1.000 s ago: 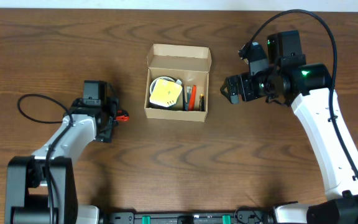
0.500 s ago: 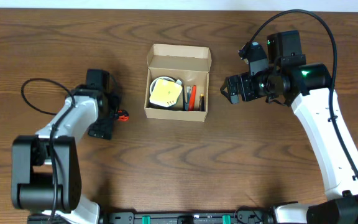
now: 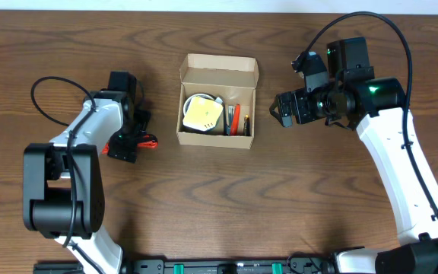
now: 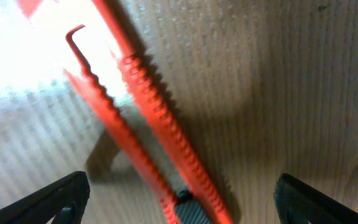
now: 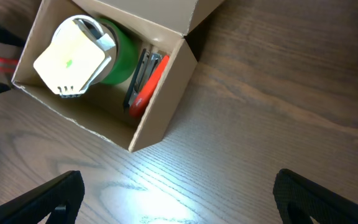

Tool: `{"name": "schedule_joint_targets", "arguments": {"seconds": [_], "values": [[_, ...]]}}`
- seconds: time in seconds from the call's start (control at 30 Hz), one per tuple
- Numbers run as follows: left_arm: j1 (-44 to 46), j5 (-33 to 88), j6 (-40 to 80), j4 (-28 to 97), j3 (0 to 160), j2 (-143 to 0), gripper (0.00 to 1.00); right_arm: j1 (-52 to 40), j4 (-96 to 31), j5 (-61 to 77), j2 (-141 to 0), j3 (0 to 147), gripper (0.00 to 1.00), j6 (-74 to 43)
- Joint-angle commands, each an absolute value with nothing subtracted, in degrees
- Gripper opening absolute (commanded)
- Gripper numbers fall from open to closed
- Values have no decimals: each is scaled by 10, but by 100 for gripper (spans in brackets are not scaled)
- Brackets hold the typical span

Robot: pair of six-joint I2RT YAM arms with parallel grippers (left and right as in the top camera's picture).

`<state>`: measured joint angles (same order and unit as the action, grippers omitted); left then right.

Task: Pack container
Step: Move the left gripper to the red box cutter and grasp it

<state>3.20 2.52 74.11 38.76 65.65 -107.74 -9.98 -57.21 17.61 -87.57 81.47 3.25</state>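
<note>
Cardboard container (image 3: 217,74), lid flap up, sits upper centre on the tabletop (image 3: 318,198), already part-filled. The left pincer (image 3: 130,142), wide open, has swung over a red ridged tool (image 4: 166,134) lying at centre left, probably the next item to pack. The right pincer (image 3: 284,109) hangs open and empty at upper right.

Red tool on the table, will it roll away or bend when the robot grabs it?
Probably won't roll: the red tool looks long and flat, lying on the table. It seems hard plastic, so likely stiff. Its ridged edges should help the left gripper not slip.
</note>
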Motion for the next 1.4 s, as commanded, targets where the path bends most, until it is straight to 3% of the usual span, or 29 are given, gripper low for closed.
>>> {"name": "schedule_joint_targets", "arguments": {"seconds": [0.0, 0.13, 0.4, 0.83, 1.13, 1.37], "values": [[30, 9, 733, 379, 664, -1093, 96, -98, -572, 182, -866, 816, 99, 39], [30, -5, 733, 372, 664, -1094, 100, -98, -572, 182, -866, 816, 99, 39], [30, -21, 733, 372, 660, -1094, 75, -98, -572, 182, -866, 816, 99, 39], [30, -1, 737, 370, 655, -1121, 70, -98, -572, 182, -866, 816, 99, 39], [30, 8, 736, 370, 655, -1122, 29, -98, -572, 182, -866, 816, 99, 39], [30, 9, 719, 370, 655, -1122, 7, -98, -572, 182, -866, 816, 99, 39]]}}
